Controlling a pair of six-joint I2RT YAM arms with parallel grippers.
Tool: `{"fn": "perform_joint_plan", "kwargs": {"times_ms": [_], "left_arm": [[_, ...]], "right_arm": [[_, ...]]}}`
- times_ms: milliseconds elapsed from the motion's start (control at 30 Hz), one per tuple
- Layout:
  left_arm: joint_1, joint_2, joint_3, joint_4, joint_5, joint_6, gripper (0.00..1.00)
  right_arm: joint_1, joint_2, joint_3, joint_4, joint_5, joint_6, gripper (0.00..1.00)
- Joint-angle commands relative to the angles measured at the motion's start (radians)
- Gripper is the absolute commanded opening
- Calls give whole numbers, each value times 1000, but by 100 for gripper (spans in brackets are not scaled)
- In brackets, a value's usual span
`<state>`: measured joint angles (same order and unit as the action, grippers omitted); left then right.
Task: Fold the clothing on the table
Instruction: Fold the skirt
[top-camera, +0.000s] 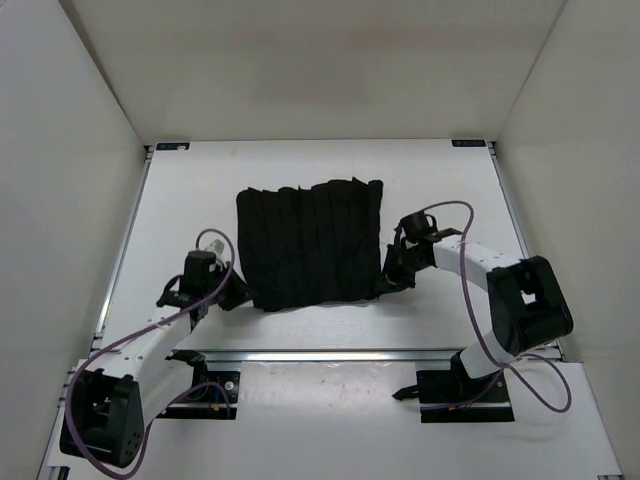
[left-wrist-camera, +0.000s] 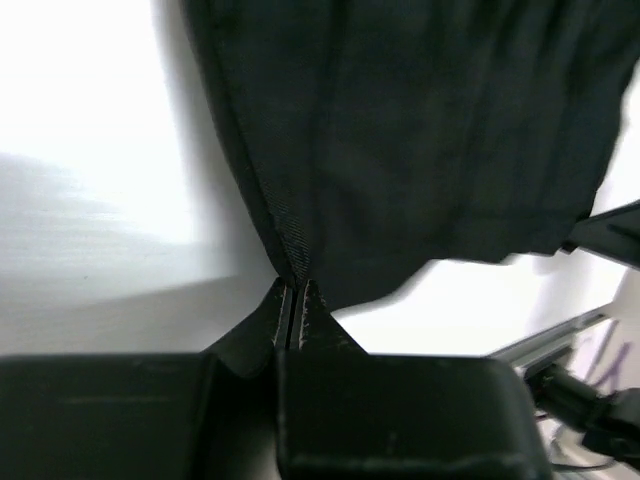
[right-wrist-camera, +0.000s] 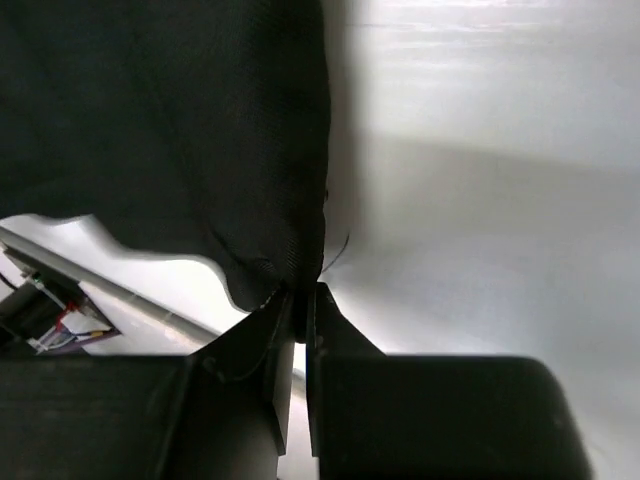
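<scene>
On the white bench (top-camera: 200, 190), the black clothing (top-camera: 312, 245) lies spread flat near the middle. At its near left corner the left claw (left-wrist-camera: 296, 300) pinches the hem. The right claw (right-wrist-camera: 300, 300) is clamped on the near right corner.

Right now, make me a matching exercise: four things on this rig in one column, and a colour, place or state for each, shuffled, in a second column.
Column one:
1. left claw
2. right claw
3. clothing
4. table

Column two:
A. matte white
B. black and ridged, lying mid-table
C. shut on the clothing's near right corner
D. shut on the clothing's near left corner

Pairs: 1-D, 2-C, 3-B, 4-A
</scene>
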<state>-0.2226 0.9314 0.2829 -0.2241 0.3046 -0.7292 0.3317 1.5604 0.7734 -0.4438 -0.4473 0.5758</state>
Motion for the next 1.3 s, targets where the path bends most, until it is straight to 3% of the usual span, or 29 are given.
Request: {"fn": "perform_joint_plan", "kwargs": {"times_ms": [0, 67, 233, 467, 633, 700, 733, 800, 867, 933, 967, 1033, 1133, 1200, 1267], "left_arm": [[17, -5, 254, -74, 36, 28, 0], [25, 23, 507, -134, 25, 48, 0], [26, 43, 899, -280, -38, 73, 0], [14, -23, 1049, -282, -79, 30, 0], [43, 23, 940, -196, -41, 7, 0], [127, 158, 833, -123, 77, -44, 0], [162, 197, 816, -30, 231, -117, 0], [204, 324, 817, 161, 335, -257, 0], [195, 461, 956, 195, 308, -274, 0], [186, 567, 1268, 101, 309, -216, 0], [180, 604, 1338, 62, 318, -205, 0], [184, 677, 1502, 67, 326, -217, 0], [207, 673, 1463, 149, 350, -291, 0], [216, 635, 1357, 211, 357, -303, 0], [204, 566, 1146, 288, 370, -315, 0]], "right_arm": [[-2, -147, 207, -177, 68, -37, 0], [-39, -233, 341, -278, 123, -47, 0], [-106, -422, 602, -375, 90, -59, 0], [-171, -548, 737, -315, -60, -7, 0], [-201, -410, 773, -310, -97, -43, 0], [-238, -326, 767, -282, -148, -53, 0], [-256, -253, 789, -279, -177, -62, 0], [-244, -140, 973, -285, -159, -99, 0], [-253, 23, 1258, -318, -189, -100, 0], [-263, 154, 1507, -372, -226, -87, 0], [-275, 232, 1656, -398, -241, -61, 0], [-301, 305, 1763, -398, -290, -13, 0], [-330, 259, 1614, -320, -332, 10, 0], [-330, 184, 1324, -192, -346, 15, 1], [-367, 90, 1077, -83, -369, 45, 0]]}}
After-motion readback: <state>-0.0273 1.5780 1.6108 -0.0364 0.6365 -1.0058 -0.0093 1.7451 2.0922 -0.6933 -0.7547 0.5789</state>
